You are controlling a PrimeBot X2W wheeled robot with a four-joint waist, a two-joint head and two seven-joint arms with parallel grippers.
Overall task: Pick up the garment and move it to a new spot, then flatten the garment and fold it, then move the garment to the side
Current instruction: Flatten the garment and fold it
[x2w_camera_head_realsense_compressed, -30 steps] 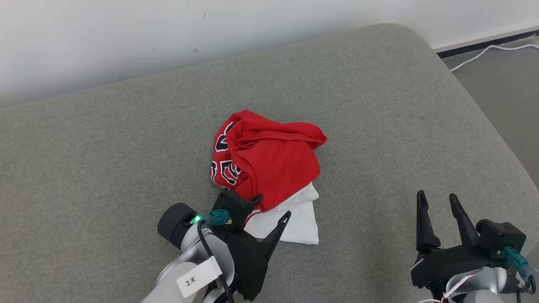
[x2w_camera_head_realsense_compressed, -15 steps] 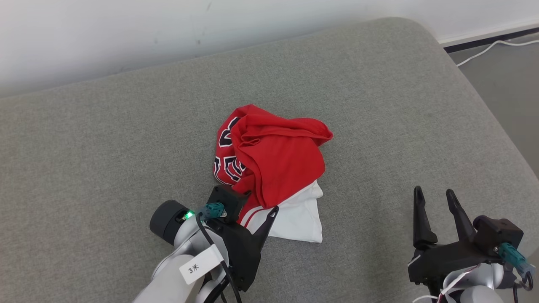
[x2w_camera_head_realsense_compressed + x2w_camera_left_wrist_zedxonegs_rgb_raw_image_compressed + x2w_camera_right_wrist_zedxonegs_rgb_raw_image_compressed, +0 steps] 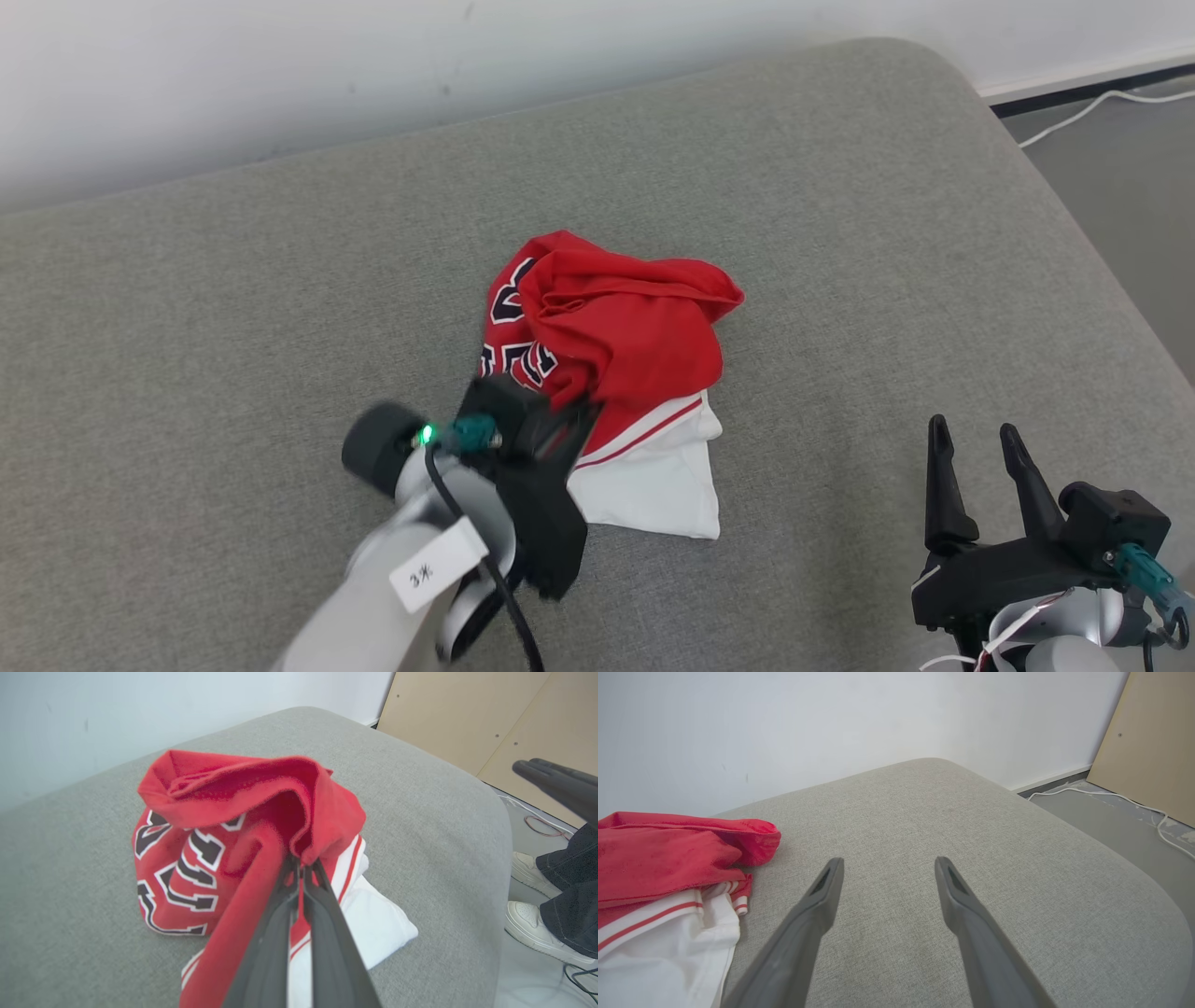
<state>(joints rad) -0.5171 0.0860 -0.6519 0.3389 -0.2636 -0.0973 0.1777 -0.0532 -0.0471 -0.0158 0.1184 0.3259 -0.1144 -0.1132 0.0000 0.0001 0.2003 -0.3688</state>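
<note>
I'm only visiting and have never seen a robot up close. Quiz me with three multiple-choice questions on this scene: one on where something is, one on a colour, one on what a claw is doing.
1. Where does the crumpled red and white garment lie?
A. on the grey fabric cushion
B. on the floor
C. on a wooden shelf

2. What colour is the lettering on the garment?
A. green
B. yellow
C. dark with white edging

3. What is the left gripper doing?
A. standing wide open
B. shut on a fold of the garment
C. shut on nothing

Answers:
1 A: the head view shows the cloth resting mid-cushion.
2 C: the left wrist view shows dark letters outlined in white.
3 B: its two fingers pinch red cloth between them.
</note>
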